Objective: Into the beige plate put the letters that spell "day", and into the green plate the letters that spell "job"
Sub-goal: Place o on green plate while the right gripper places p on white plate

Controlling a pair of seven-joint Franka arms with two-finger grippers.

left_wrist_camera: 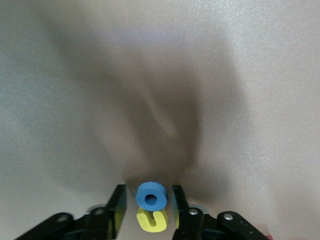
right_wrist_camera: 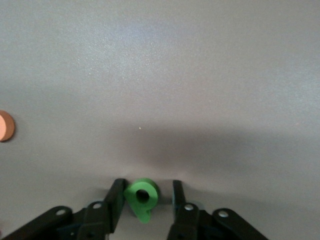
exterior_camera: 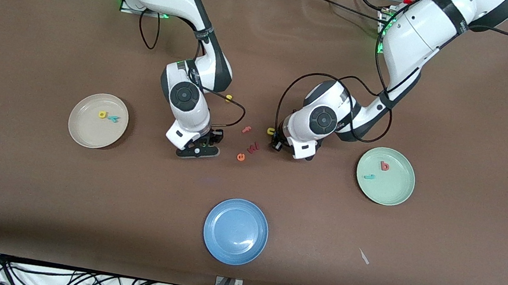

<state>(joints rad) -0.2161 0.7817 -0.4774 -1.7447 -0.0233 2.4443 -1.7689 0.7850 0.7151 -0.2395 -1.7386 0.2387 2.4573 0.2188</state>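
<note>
Nearest the front camera: round blue plastic plate, nothing in it.

Mid-table, the right gripper is down at the brown table top. Its black fingers bracket a small green foam letter; one finger touches it, a slight gap shows at the other, so not fully pinched. The letter lies on the table.

Beside it, toward the left arm's end: orange "e", red letter, pink "f".

Left gripper also low. Its fingers flank a blue ring-shaped "o" with narrow gaps each side; yellow "u" touches it.

Round cream-beige plate holds a yellow letter and teal "y". Round mint-green plate holds a pinkish-red "b" and teal "j".

Farthest: yellow "s".
</note>
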